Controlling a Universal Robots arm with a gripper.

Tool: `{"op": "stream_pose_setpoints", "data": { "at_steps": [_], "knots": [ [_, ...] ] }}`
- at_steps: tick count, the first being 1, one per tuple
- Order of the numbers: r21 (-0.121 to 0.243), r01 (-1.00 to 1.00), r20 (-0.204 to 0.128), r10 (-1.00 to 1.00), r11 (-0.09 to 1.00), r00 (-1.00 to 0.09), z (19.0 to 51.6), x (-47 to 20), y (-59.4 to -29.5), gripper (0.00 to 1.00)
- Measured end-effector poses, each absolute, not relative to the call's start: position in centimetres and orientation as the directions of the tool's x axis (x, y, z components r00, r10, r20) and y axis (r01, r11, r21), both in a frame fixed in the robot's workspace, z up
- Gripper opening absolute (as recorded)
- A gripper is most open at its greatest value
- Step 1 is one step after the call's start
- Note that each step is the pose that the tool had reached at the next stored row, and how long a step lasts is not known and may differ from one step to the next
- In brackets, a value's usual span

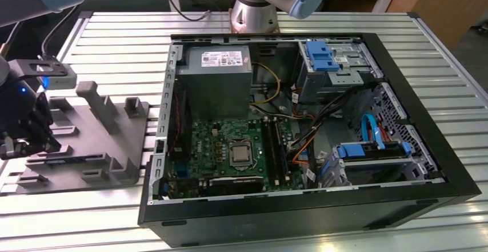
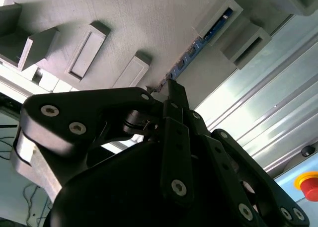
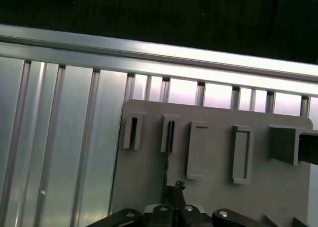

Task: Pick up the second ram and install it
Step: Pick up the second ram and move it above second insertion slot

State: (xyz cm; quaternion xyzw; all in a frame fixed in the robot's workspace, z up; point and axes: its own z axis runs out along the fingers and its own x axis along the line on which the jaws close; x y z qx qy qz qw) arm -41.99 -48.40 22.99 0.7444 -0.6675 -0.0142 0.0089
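Ribbed tabletop (image 1: 114,35) carries the grey holder plate (image 3: 213,197). My hand (image 2: 168,84) pinches the memory stick (image 2: 193,49). I judge this the pick-up step; extraction calls for a straight lift.

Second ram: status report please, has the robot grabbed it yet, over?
Gripper low at grey fixture plate, tip at end of the second ram. Stick on edge in plate's holder. Grip not confirmed. Open computer case stands apart.
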Motion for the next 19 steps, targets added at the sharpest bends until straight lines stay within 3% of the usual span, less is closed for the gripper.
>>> {"op": "stream_pose_setpoints", "data": {
  "at_steps": [6,14,16,19],
  "knots": [
    [0.032,-0.999,-0.009,-1.000,-0.006,0.005,22.69,-41.99,-48.41,0.10],
    [0.032,-0.999,-0.009,-1.000,-0.002,0.002,22.67,-41.99,-48.41,0.11],
    [0.032,-0.999,-0.009,-1.000,-0.002,0.001,22.66,-41.99,-48.41,0.23],
    [0.032,-0.999,-0.009,-1.000,-0.001,0.000,22.66,-41.99,-48.41,0.29]
  ]
}}
